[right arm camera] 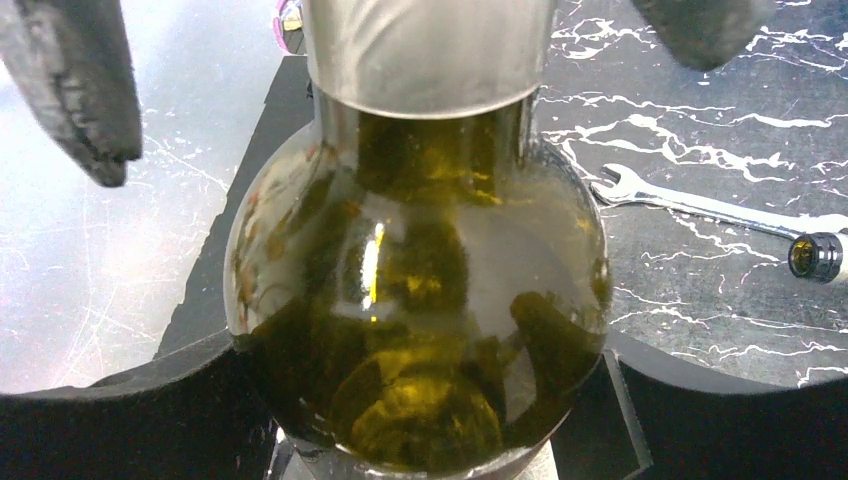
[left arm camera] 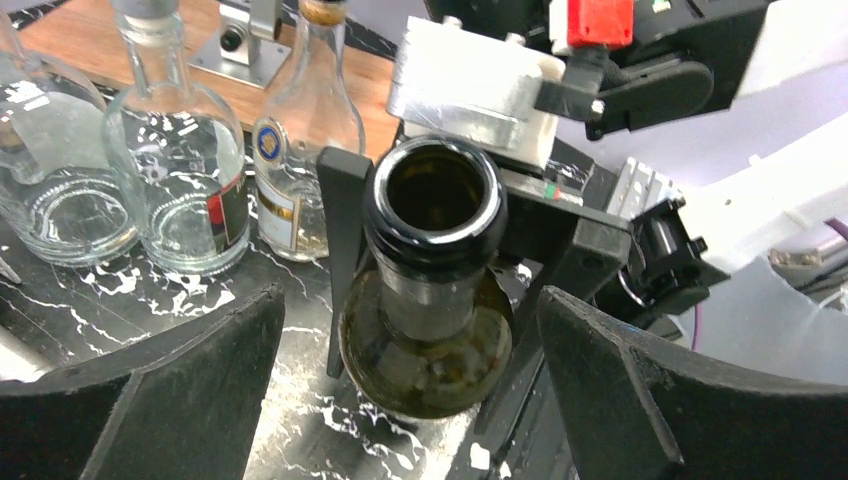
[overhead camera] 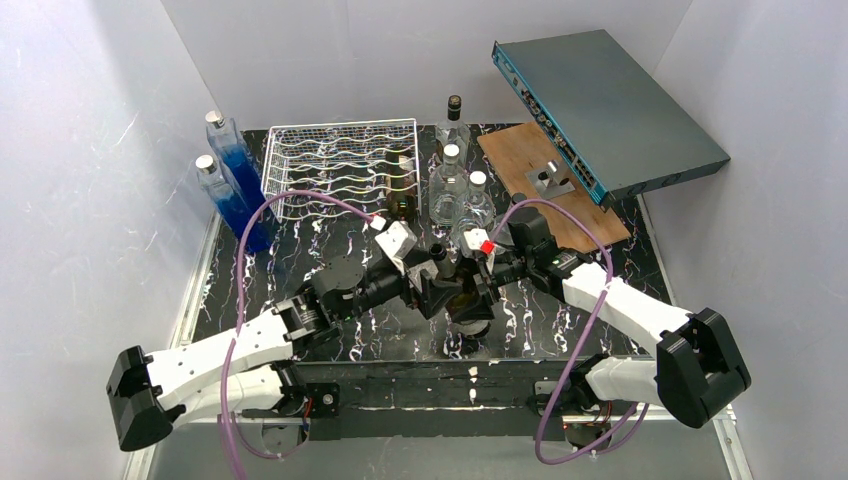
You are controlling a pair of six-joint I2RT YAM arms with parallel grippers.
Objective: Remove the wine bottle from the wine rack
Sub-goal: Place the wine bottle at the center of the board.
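Observation:
A dark green wine bottle point(overhead camera: 466, 298) stands upright and uncorked over the black marble table in front of the silver wire wine rack point(overhead camera: 340, 165), well clear of it. My right gripper point(overhead camera: 482, 284) is shut on the bottle's wide body point(right arm camera: 420, 330), a finger on each side. My left gripper point(overhead camera: 440, 290) is open, its fingers point(left arm camera: 200, 380) wide apart on either side of the bottle point(left arm camera: 430, 340) without touching it. The bottle's mouth point(left arm camera: 437, 190) faces the left wrist camera. I cannot tell whether its base touches the table.
Another dark bottle point(overhead camera: 402, 185) lies in the rack's right end. Clear glass bottles point(overhead camera: 450, 185) stand right of the rack, two blue ones point(overhead camera: 235, 185) left of it. A wooden board point(overhead camera: 550, 185) and a teal box point(overhead camera: 610, 105) lie back right. A wrench point(right arm camera: 700, 205) lies on the table.

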